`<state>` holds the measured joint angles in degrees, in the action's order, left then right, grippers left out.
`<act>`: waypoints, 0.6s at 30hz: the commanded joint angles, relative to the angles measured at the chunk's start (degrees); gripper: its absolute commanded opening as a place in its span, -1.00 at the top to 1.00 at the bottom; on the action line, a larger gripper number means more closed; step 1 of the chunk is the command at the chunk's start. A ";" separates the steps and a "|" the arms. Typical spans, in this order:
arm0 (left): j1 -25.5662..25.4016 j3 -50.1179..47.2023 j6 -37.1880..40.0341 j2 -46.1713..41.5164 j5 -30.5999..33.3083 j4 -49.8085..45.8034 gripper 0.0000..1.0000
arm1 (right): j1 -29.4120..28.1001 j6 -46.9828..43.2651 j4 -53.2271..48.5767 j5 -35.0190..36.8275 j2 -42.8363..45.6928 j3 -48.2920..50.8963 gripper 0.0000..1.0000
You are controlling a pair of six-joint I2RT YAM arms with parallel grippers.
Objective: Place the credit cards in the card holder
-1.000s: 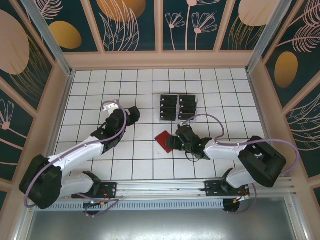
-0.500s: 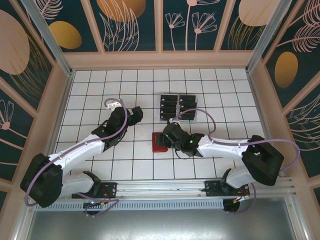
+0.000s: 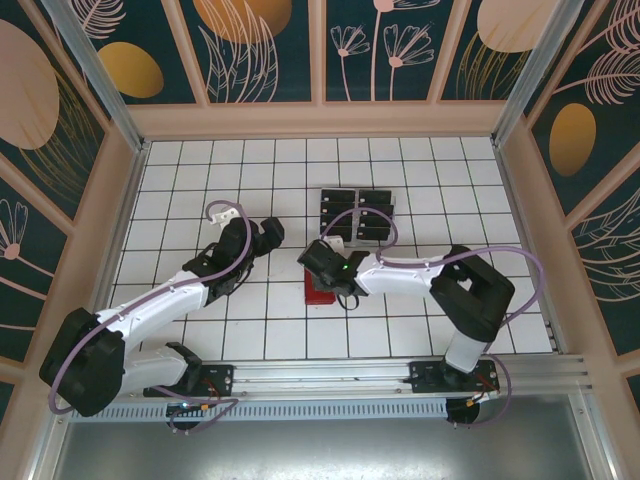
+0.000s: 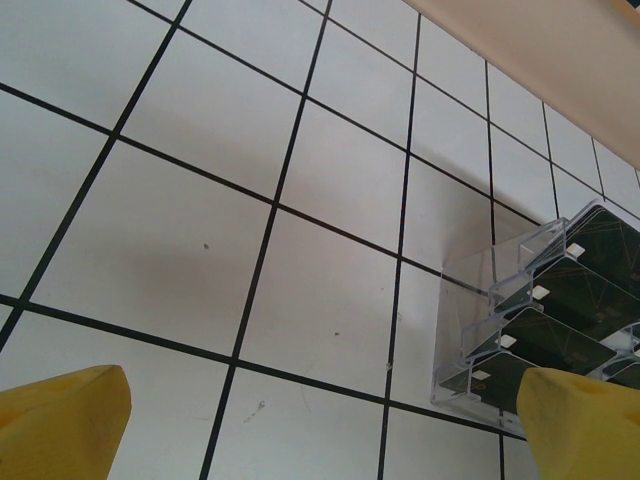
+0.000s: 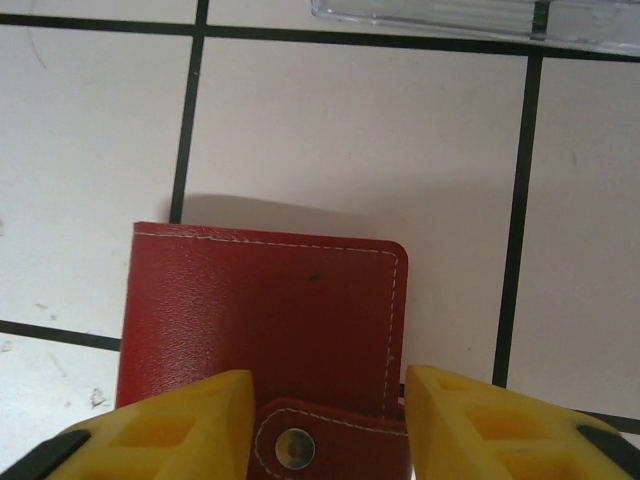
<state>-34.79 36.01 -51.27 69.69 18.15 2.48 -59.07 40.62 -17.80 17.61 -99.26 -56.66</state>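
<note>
The left claw [image 4: 320, 432] hangs wide open over the tiled desk [image 4: 200, 250]. The red card holder [image 5: 265, 310] lies shut mid-desk, squared to the grid where it sat cornerwise a second ago, tab clasp [image 5: 330, 440] facing away from the clear tray [image 4: 470, 290] of black credit cards [image 4: 590, 300]. The right claw [image 5: 327, 425] has narrowed around that clasp, whether gripping I cannot tell.

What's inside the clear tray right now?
The tray holds black cards in stepped slots, two columns seen from above. Each card is partly covered by the one in front, so I can't give a firm count.
</note>
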 commanded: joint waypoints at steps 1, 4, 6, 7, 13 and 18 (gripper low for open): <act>0.07 -0.90 -1.11 0.14 -1.13 -0.65 -0.98 | -0.56 -0.63 -2.46 2.57 -1.36 -2.31 0.07; 0.10 -1.29 -1.04 0.10 -1.11 -0.31 -0.97 | -0.54 -0.83 -2.25 2.10 -2.13 -2.62 0.06; 0.07 -1.37 -0.86 0.14 -1.11 -0.20 -0.97 | -0.70 -0.85 -2.22 1.84 -2.42 -2.63 0.06; 0.07 -1.38 -0.77 0.26 -1.05 -0.20 -0.98 | -0.78 -0.85 -2.24 1.80 -2.57 -2.59 0.06; 0.12 -1.12 -0.33 0.71 -1.10 -0.11 -0.98 | -2.12 0.00 -3.81 3.05 -1.75 -2.14 0.04; 0.15 -1.03 -0.08 1.14 -1.28 -0.02 -0.98 | -2.61 0.33 -4.35 3.66 -0.62 -2.05 -0.01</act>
<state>-34.79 35.29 -51.35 70.26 16.93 2.52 -61.19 40.45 -19.77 18.63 -100.88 -58.00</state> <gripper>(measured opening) 0.988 0.502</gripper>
